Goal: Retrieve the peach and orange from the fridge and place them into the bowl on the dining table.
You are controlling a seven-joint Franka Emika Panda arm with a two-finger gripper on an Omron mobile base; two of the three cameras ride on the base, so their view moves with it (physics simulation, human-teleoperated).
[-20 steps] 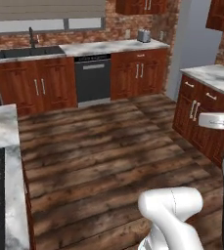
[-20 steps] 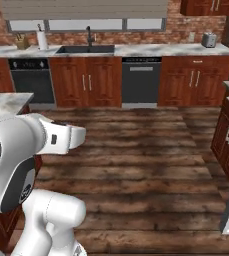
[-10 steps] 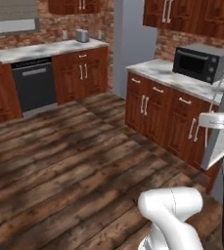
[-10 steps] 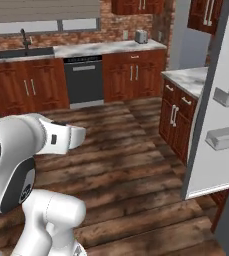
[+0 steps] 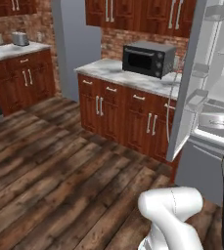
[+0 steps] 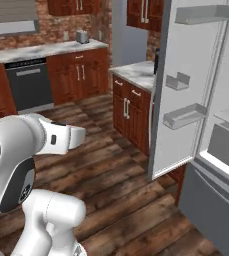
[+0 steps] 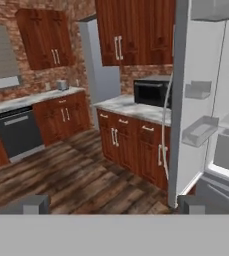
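Observation:
The fridge stands at the right with its door (image 5: 191, 83) swung open, showing a white interior (image 5: 221, 112) and grey door bins (image 6: 185, 116). The same door (image 7: 198, 100) appears in the hand view, with its long curved handle (image 7: 165, 130) facing left toward the counter. My gripper (image 7: 113, 205) is open, its two dark fingertips (image 7: 36, 204) far apart with nothing between them, still well back from the fridge. The peach, the orange, the bowl and the dining table are out of view.
A marble counter on reddish wood cabinets (image 5: 128, 112) adjoins the fridge's left side and carries a black microwave (image 5: 147, 58). Farther left are a toaster (image 6: 82, 36) and a dishwasher (image 6: 28, 87). Wooden floor (image 5: 59, 185) lies open ahead. The grey freezer drawer (image 6: 211, 200) sits low at the right.
The whole picture has swung: the base has turned right, away from the sink wall, bringing the microwave counter and the open fridge into view. The gripper stays open.

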